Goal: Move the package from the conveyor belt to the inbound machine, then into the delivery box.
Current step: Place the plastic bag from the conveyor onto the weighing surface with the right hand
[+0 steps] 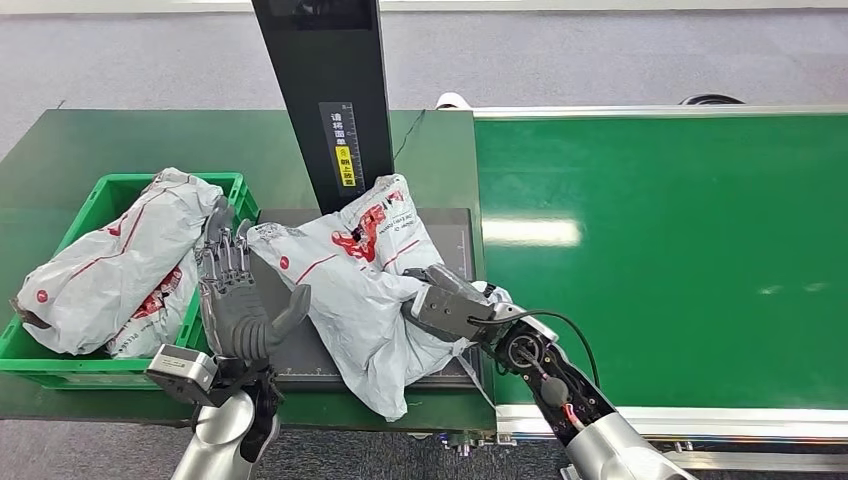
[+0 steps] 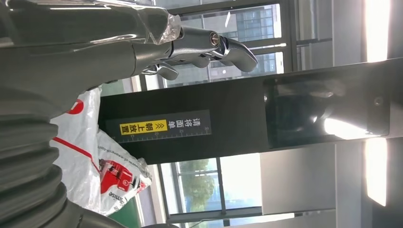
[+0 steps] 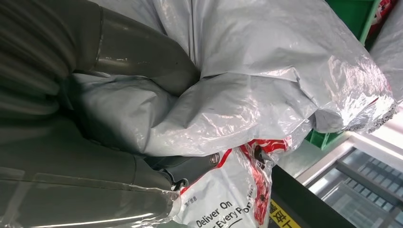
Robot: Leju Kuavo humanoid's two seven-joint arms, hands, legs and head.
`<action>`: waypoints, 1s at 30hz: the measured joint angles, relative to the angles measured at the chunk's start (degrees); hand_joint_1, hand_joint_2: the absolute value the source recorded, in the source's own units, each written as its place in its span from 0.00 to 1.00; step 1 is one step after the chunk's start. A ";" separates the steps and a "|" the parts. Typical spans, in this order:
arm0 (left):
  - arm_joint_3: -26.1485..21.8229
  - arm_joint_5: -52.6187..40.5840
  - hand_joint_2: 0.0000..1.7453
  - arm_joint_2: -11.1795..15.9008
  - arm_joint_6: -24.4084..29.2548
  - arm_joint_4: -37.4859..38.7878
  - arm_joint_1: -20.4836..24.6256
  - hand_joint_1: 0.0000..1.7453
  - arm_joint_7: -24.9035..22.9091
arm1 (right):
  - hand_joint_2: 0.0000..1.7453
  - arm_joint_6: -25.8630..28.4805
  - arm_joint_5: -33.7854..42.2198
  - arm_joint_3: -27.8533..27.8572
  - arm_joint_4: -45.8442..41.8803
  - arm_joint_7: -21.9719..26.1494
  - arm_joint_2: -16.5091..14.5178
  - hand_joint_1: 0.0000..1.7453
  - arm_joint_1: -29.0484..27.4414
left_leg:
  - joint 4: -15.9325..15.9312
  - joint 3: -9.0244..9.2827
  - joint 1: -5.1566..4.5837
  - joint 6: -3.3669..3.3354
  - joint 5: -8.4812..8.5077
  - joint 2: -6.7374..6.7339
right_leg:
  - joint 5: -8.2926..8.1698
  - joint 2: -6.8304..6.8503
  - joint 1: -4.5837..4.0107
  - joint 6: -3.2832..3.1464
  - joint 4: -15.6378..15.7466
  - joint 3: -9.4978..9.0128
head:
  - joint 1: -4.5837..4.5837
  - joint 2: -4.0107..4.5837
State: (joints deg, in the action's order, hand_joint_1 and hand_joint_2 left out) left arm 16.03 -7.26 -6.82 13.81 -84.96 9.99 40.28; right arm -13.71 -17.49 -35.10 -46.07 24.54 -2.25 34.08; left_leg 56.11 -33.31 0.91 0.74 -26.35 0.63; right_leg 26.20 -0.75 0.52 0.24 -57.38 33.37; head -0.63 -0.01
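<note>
Here you see the package (image 1: pixel 365 290), a grey plastic mailer with red print, lying on the dark plate of the inbound machine (image 1: pixel 300 355), in front of the black scanner column (image 1: pixel 325 95). Its lower end hangs a little over the front edge of the plate. The right hand (image 1: pixel 450 305) grasps the package at its right side; in the right wrist view the thumb (image 3: pixel 142 59) and the darker fingers (image 3: pixel 190 166) press into the crumpled plastic (image 3: pixel 247 90) from two sides, so the hold is firm.

The left hand (image 1: pixel 235 295) stands upright just beside the left edge of the package, between it and the green delivery box (image 1: pixel 100 195). Its fingers are stretched and apart, and it holds nothing. In the left wrist view you see its fingers (image 2: pixel 214 47) free in the air before the scanner column (image 2: pixel 247 114), with its yellow label (image 2: pixel 142 127).

The delivery box sits at the left of the machine and already contains other grey parcels (image 1: pixel 110 265). The green conveyor belt (image 1: pixel 680 230) runs at the right of the machine.
</note>
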 joint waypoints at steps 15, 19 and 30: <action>0.04 -0.02 1.00 -0.27 -0.63 0.50 0.13 0.00 0.00 | 1.00 2.72 -0.77 0.86 0.68 -1.61 -0.10 1.00 -0.13 | 0.01 0.01 0.00 0.00 0.00 -0.01 | 0.00 0.00 0.00 0.00 0.00 0.03 | 0.01 0.01; 0.11 -0.05 1.00 -0.43 -0.66 1.09 0.24 0.00 0.01 | 1.00 6.91 -3.72 1.60 0.95 -3.41 -0.06 0.25 -0.39 | 0.01 0.01 0.00 0.00 0.00 -0.01 | 0.00 -0.01 0.00 0.00 0.00 0.03 | 0.01 0.01; 0.55 0.52 1.00 -0.42 -0.53 2.62 0.63 0.00 0.00 | 1.00 14.65 -6.96 4.22 0.97 -2.70 0.16 0.00 -1.40 | 0.01 0.01 0.00 0.00 0.00 -0.01 | 0.00 0.00 0.00 0.00 0.00 0.03 | 0.00 0.01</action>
State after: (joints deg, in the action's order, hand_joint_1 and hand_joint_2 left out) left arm 16.57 -6.74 -7.23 13.28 -82.34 10.62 40.28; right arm 0.95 -24.45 -30.88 -45.11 21.84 -2.08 32.68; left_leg 56.12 -33.30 0.91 0.74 -26.35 0.62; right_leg 26.20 -0.75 0.52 0.24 -57.38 33.41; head -0.63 0.00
